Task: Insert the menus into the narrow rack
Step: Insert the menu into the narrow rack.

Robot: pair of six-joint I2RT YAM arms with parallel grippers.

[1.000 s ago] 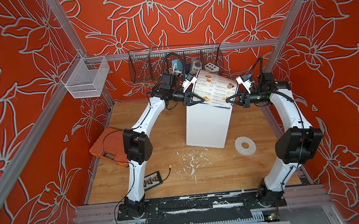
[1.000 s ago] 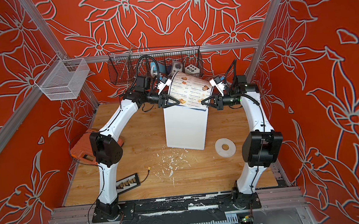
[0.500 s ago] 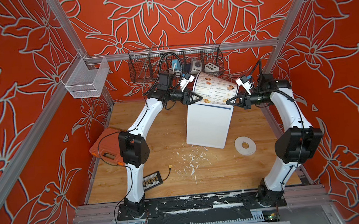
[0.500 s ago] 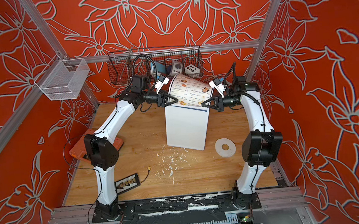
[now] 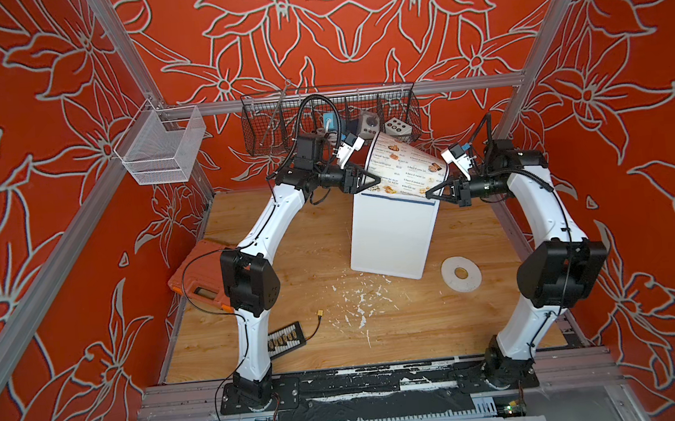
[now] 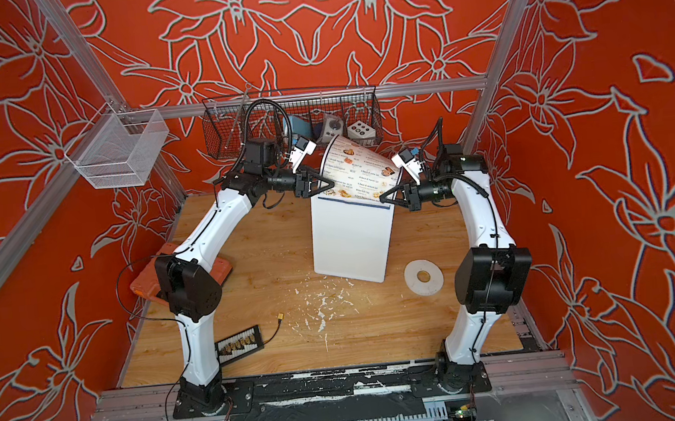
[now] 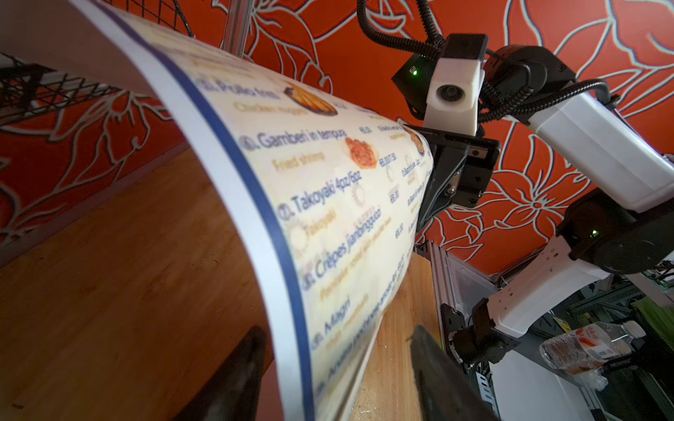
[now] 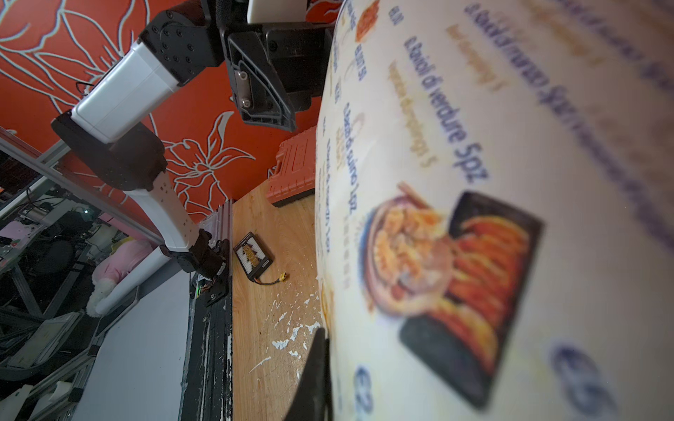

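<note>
The menu (image 5: 402, 164) curls at the far end of the narrow rack (image 5: 392, 236); the right end effector (image 5: 430, 193) grips it, and the left end effector (image 5: 376, 181) is open around it.

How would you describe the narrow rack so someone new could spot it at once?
Look at the wooden table: near its middle is the narrow rack, a plain white rectangle with rounded corners. Unlike the black wire basket and white mesh basket hung on rails, it is solid, with the menu curling at its far end.

One menu (image 5: 402, 164); one rack (image 5: 392, 236); two baskets (image 5: 159, 148) (image 5: 261, 118); one case (image 5: 195, 274); one disc (image 5: 452, 277).
</note>
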